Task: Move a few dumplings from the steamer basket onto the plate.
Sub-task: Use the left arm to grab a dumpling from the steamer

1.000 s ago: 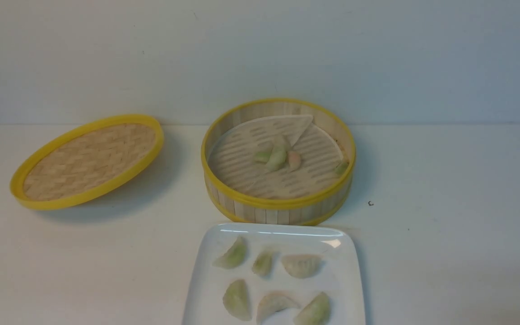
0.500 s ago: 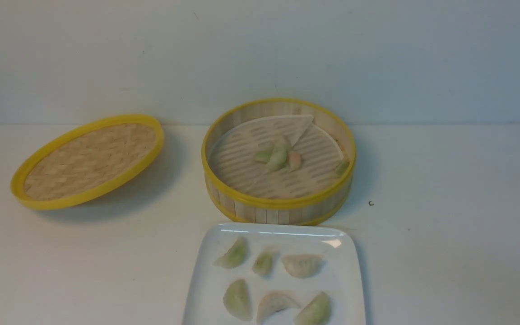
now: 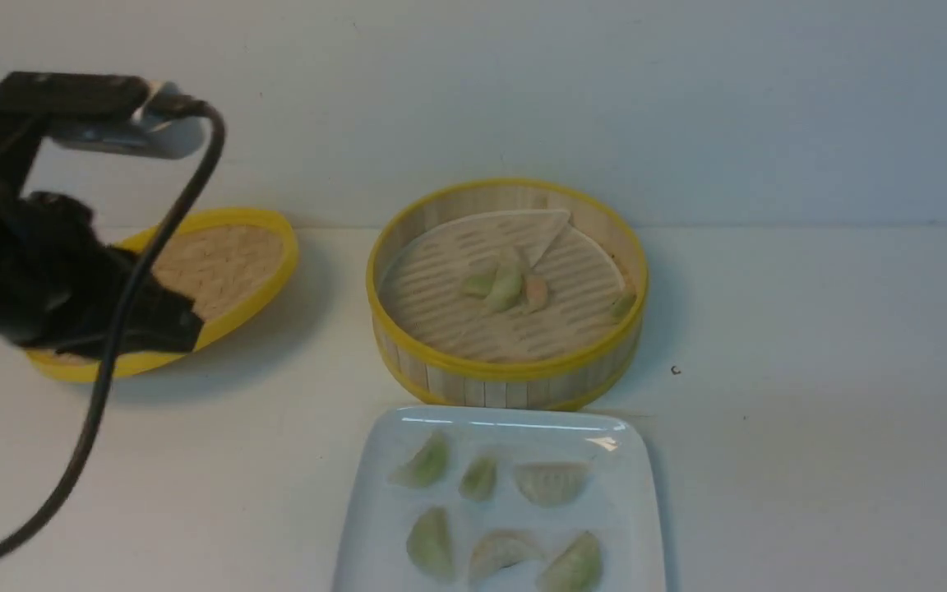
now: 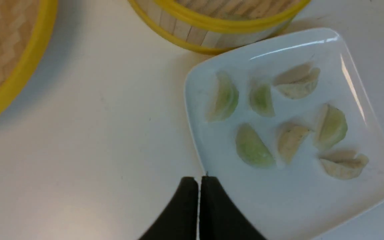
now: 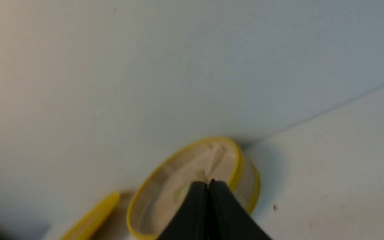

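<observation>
Front view looks forward and slightly down across the table [image 3: 810, 427] to the wall [image 3: 687, 99]: basket [image 3: 506, 382] mid-frame, plate [image 3: 371, 526] cut by the bottom edge. Left wrist camera looks steeply down, close over the plate and basket's near side. Right wrist camera, farther off, faces the wall. All three share the basket.

My left arm [image 3: 21, 279] a bulky matte black mass, a flat black bracket [image 3: 62, 92] on top, a pale grey camera housing [image 3: 124, 138] under it, a thick black cable [image 3: 87, 427] trailing from it, my left gripper [image 4: 198, 181] and right gripper [image 5: 208, 183] smooth black fingers tapering to narrow tips
</observation>
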Controlling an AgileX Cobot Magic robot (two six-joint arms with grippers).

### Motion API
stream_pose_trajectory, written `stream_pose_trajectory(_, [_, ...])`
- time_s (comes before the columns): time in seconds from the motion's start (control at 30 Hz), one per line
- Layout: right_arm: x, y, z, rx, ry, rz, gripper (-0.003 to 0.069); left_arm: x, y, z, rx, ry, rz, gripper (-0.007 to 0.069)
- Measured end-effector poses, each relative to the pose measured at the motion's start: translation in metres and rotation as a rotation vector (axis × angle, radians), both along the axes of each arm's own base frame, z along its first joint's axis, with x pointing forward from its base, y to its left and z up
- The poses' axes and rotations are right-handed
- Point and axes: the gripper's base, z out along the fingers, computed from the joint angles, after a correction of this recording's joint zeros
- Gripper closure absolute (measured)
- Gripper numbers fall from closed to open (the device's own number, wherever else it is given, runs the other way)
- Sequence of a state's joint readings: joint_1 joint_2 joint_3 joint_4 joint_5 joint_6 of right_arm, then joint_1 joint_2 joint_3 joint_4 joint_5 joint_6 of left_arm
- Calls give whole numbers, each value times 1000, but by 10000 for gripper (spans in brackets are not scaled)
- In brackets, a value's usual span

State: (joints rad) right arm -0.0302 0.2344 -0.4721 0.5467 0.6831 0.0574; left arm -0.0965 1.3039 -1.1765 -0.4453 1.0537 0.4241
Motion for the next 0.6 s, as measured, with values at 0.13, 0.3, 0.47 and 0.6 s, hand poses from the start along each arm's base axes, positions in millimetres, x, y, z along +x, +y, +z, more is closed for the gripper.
stream_pose_trajectory(0.13, [20,7,33,-193,228,167,673,42,-22,2,38,-21,-140,631])
stream_pose_trajectory(0.3, [47,11,51,-286,395,307,673,89,-63,-10,105,-67,-396,631])
stream_pose_trajectory(0.47, [49,12,49,-279,424,339,673,125,-91,-40,146,-71,-510,631])
stream_pose_trajectory(0.6, [46,13,51,-281,415,339,673,152,-106,-66,154,-109,-494,631])
